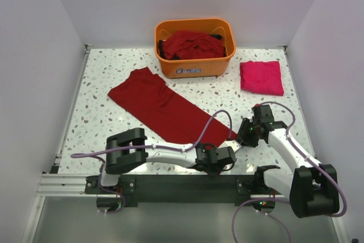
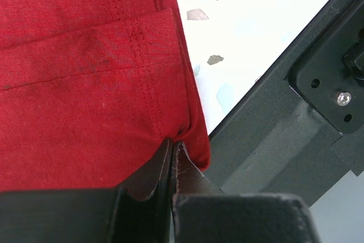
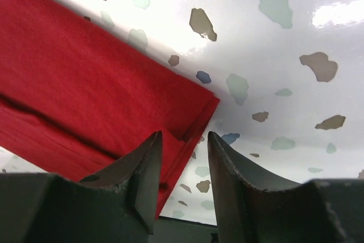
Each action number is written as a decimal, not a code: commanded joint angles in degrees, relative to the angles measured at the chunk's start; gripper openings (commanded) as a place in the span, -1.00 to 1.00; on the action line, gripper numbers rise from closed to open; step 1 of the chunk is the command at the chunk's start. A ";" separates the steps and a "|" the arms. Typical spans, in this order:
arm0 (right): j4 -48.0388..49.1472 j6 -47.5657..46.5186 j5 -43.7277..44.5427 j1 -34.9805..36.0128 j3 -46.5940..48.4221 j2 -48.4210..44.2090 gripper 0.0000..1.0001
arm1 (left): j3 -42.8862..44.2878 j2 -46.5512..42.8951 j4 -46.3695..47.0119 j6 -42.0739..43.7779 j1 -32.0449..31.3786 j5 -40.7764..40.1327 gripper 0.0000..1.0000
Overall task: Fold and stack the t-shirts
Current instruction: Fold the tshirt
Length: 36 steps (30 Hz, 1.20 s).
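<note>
Seen from above, a white speckled stone-look tabletop (image 1: 94,106) fills the middle of the frame. Left of centre lies a dark red soft cloth t-shirt (image 1: 159,103), folded into a long band. It runs on a slant from the upper left down to the lower middle. At its lower end, near the bottom middle of the frame, my left claw (image 2: 172,149) is pinched fully together on the stitched hem corner. My left wrist camera shows the red cloth bunched right at my fingertips. The black metal rail (image 2: 267,146) of the table's near edge sits just beside them, at the lower right of that view. At the top centre stands an orange plastic rectangular tub (image 1: 196,66). It holds a crumpled heap of dark red shirts (image 1: 190,44). Just right of my left claw, my right claw (image 3: 182,146) sits at the band's other lower corner. Its jaws are partly apart and the layered edge of the cloth lies in the gap between them, not yet clamped. At the upper right, near the tub but apart from it, a brighter pinkish-red t-shirt (image 1: 261,77) lies folded into a neat square.
</note>
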 commanded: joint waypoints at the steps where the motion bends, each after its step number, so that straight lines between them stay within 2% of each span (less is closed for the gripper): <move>1: -2.49 1.22 3.11 -0.24 1.26 -2.14 -0.13 | -1.09 -0.21 -1.27 -1.09 -0.20 -3.52 -1.00; 8: -0.83 1.13 5.04 -0.15 1.00 1.54 -0.14 | -2.59 -3.81 0.66 -0.22 -0.20 -3.54 -1.00; 15: 4.88 1.66 2.42 -0.07 -0.58 5.14 -0.34 | -2.33 -3.99 0.92 0.75 -0.03 -4.33 -1.00; 18: 8.13 1.83 1.01 -0.07 -1.46 6.91 -0.47 | -2.59 -4.60 2.24 0.83 0.06 -3.19 -1.00; 22: 10.07 1.57 -0.92 0.02 -0.32 7.36 -1.00 | -2.33 -5.48 3.12 0.75 0.50 -2.57 -1.00; 26: 6.48 -1.32 0.65 1.07 4.67 2.09 -1.00 | -2.85 -7.85 4.87 0.48 2.78 0.23 -1.00; 30: -0.73 -4.40 6.10 4.23 10.48 -1.34 -1.00 | -8.20 -12.59 7.25 -1.44 7.96 3.41 -1.00; 36: -2.15 -2.83 6.90 11.61 18.39 0.84 -1.00 | -11.99 -19.72 6.38 -2.07 13.41 1.92 -1.00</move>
